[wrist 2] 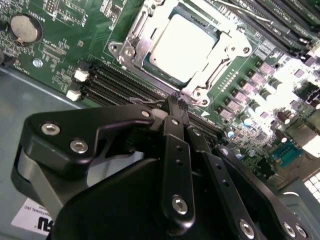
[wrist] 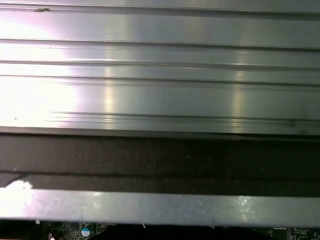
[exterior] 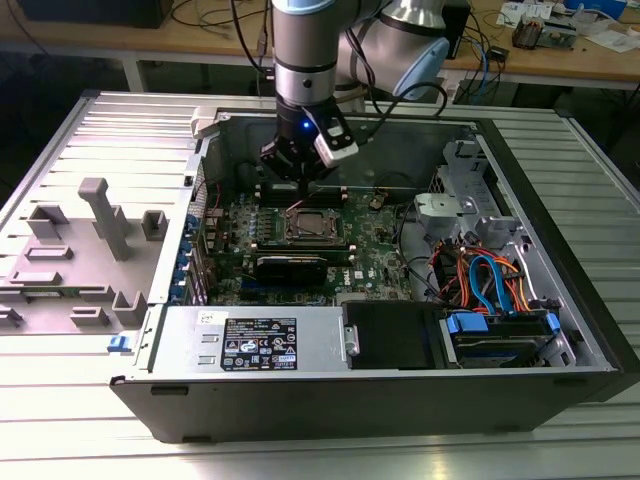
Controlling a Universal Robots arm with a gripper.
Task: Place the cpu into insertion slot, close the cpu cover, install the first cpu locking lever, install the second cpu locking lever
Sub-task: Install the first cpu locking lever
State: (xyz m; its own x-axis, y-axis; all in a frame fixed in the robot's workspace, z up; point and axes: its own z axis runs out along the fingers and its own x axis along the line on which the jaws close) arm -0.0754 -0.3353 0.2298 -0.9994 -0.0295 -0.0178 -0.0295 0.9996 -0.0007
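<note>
CPU [wrist 2: 184,47] sits seated in the insertion slot [wrist 2: 131,54] of the green motherboard [wrist 2: 65,50], its silver-grey top showing through the window of the cpu cover [wrist 2: 227,47], which lies flat over it. In the exterior view the socket [exterior: 310,227] lies near the middle of the open computer case [exterior: 400,385], with a long black expansion card [exterior: 292,266] just on its near side and bundled orange and blue cables [exterior: 490,280] toward the exterior view's right. The gripper [wrist 2: 175,102] hangs on the far side of the socket, low over the board; in the second wrist view its black fingers [wrist 2: 176,150] are drawn together to a narrow tip beside the socket's corner, where a thin wire lever [wrist 2: 150,101] runs, though whether they pinch it I cannot tell. A grey plastic fixture tray [exterior: 70,270] rests on the ribbed metal table [exterior: 80,420] to the exterior view's left of the case. The first wrist view shows that ribbed surface [wrist: 160,75] and the case's edge [wrist: 160,207].
</note>
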